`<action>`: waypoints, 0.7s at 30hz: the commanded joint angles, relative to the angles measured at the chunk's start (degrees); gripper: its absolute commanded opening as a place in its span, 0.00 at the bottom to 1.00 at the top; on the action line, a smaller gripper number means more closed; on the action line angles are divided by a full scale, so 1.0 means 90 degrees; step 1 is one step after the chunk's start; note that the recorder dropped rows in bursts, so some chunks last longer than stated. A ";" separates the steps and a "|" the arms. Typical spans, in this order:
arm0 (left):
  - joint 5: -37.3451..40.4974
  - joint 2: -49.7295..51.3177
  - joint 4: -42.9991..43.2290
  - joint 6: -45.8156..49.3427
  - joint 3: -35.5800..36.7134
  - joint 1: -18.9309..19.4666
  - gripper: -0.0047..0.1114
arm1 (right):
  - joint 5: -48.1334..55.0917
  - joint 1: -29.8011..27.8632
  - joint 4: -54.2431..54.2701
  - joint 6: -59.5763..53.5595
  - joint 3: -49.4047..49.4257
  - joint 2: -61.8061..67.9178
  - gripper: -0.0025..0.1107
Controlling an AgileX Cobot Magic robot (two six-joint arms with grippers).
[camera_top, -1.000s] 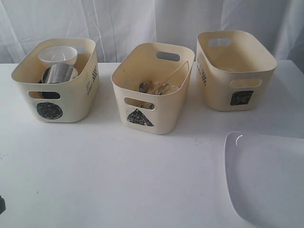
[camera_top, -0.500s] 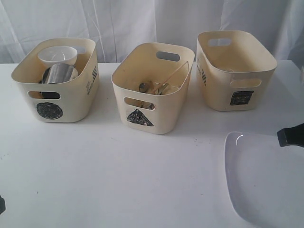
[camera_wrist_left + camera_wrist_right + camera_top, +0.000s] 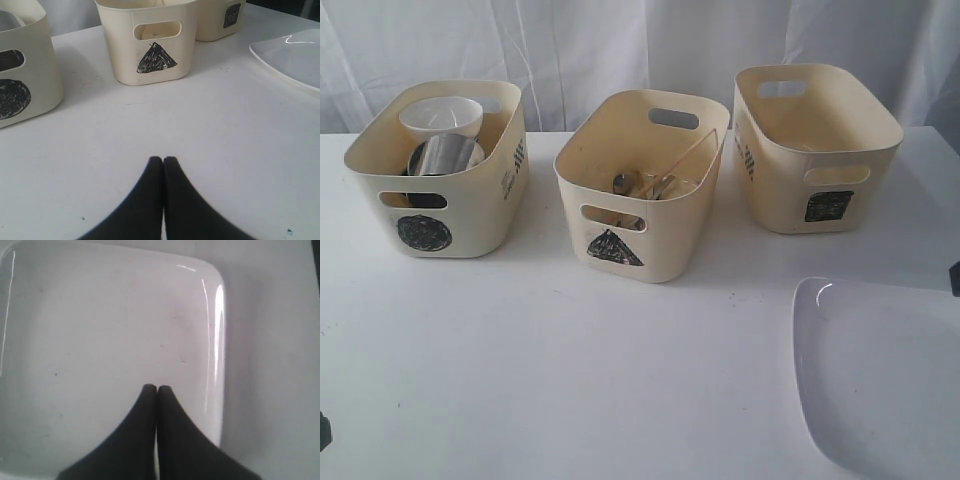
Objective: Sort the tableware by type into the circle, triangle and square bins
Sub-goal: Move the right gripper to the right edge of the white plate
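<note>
Three cream tubs stand in a row. The circle bin (image 3: 440, 215) holds the small white bowl (image 3: 441, 117) and a steel mug (image 3: 442, 155). In the triangle bin (image 3: 620, 235) lie steel cutlery (image 3: 638, 185) and wooden chopsticks (image 3: 685, 160). The inside of the square bin (image 3: 815, 150) shows nothing. The large white plate (image 3: 880, 375) lies flat at the front right. My right gripper (image 3: 156, 387) hovers over the plate (image 3: 100, 330), shut and holding nothing; only a dark sliver of it (image 3: 955, 277) shows at the exterior view's right edge. My left gripper (image 3: 163, 159) is shut above bare table, in front of the triangle bin (image 3: 150, 45).
A white curtain (image 3: 620, 45) hangs behind the bins. The white table (image 3: 570, 370) stretches between the bins and the front edge. A dark bit of the left arm (image 3: 324, 430) shows at the lower left edge.
The right gripper came in over the plate's far side half a second ago and has since drawn back to the right edge. Bins and plate have not moved.
</note>
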 commanded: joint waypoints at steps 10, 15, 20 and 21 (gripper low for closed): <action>-0.0016 -0.0030 -0.0072 0.0000 0.0016 -0.0033 0.04 | -0.0809 -0.1608 0.2564 -0.2644 0.0798 -0.0209 0.04; -0.0016 -0.0030 -0.0072 0.0000 0.0016 -0.0033 0.04 | -0.0855 -0.1608 0.2747 -0.3149 0.0899 -0.0403 0.17; -0.0016 -0.0030 -0.0072 0.0000 0.0016 -0.0033 0.04 | -0.0693 -0.1541 0.2543 -0.3162 0.0899 -0.0624 0.17; -0.0016 -0.0030 -0.0072 0.0000 0.0016 -0.0033 0.04 | -0.0626 -0.1471 0.2543 -0.3284 0.0899 -0.0669 0.17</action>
